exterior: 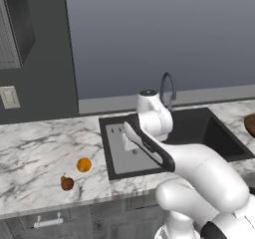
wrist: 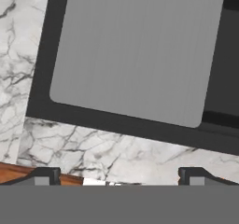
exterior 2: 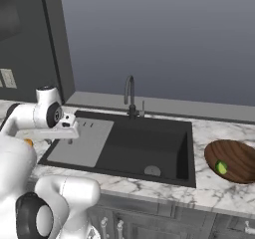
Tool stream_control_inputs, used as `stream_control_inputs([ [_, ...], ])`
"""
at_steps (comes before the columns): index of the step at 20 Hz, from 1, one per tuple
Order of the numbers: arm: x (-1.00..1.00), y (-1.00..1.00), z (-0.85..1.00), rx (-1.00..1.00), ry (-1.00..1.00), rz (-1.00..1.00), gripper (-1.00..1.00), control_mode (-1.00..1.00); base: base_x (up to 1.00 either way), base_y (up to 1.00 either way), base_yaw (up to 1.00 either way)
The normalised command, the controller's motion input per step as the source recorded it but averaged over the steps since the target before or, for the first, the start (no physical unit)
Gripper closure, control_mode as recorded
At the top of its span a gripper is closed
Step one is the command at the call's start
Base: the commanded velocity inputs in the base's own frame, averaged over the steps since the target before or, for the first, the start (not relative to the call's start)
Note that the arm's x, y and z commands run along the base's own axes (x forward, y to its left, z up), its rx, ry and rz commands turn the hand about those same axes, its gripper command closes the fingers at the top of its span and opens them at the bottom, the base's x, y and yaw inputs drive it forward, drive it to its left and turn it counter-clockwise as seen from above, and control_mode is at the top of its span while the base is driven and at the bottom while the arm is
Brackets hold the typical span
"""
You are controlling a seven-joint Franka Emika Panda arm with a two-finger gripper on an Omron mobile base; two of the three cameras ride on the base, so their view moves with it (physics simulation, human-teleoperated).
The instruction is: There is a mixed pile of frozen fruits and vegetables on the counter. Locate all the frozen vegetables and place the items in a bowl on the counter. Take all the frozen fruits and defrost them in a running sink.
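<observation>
Hovering: gripper point(wrist: 116, 178) hangs over the sink's drainboard point(wrist: 135, 50), jaws spread wide and holding nothing; both dark fingertips point(wrist: 46, 175) show at the bottom of the hand view.
Sink: sink point(exterior 2: 144, 143) is a matte black rectangular basin with a round drain, lying beyond and to one side of the jaws.
Drainboard: flat light grey panel with fine ribs and rounded corners, framed in black, directly ahead of the jaws.
Tap: tap point(exterior 2: 129, 96) is a dark arched gooseneck at the back rim of the sink, past the jaws.
Counter: counter point(exterior: 35, 153) is white marble with grey veins and a thick edge, running under the jaws on the near side.
Fruits: orange ball point(exterior: 84, 165), smooth and bright, sits on the marble off to the side of the jaws, left of the sink; brown stemmed fruit point(exterior: 66, 182), pear-like with a thin stem, lies near it, closer to the counter edge; the two are apart.
Bowl: bowl point(exterior 2: 234, 161) is dark reddish-brown, rounded, with a wood-like grain, on the marble well apart from the jaws, across the sink.
Vegetables: a green item point(exterior 2: 221, 167) lies inside the bowl; its exact shape is too small to tell.
</observation>
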Motion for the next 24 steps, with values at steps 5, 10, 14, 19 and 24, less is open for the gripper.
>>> stream_control_inputs([
  [5,0.0,0.79,-0.13,0.0,0.0,0.11,-1.0,-1.0,0.0,0.0,0.0],
  [10,-0.02,0.77,-0.06,0.0,0.02,0.11,-1.0,-1.0,0.0,0.0,0.0],
  [14,-0.17,0.6,0.0,-0.03,0.04,0.11,-1.0,-1.0,0.0,0.0,0.0],
  [19,-0.17,0.59,0.0,-0.05,0.07,0.09,-1.0,-1.0,0.0,0.0,0.0],
  [24,-0.1,0.31,-0.1,0.0,0.07,0.05,-1.0,-1.0,0.0,0.0,0.0],
])
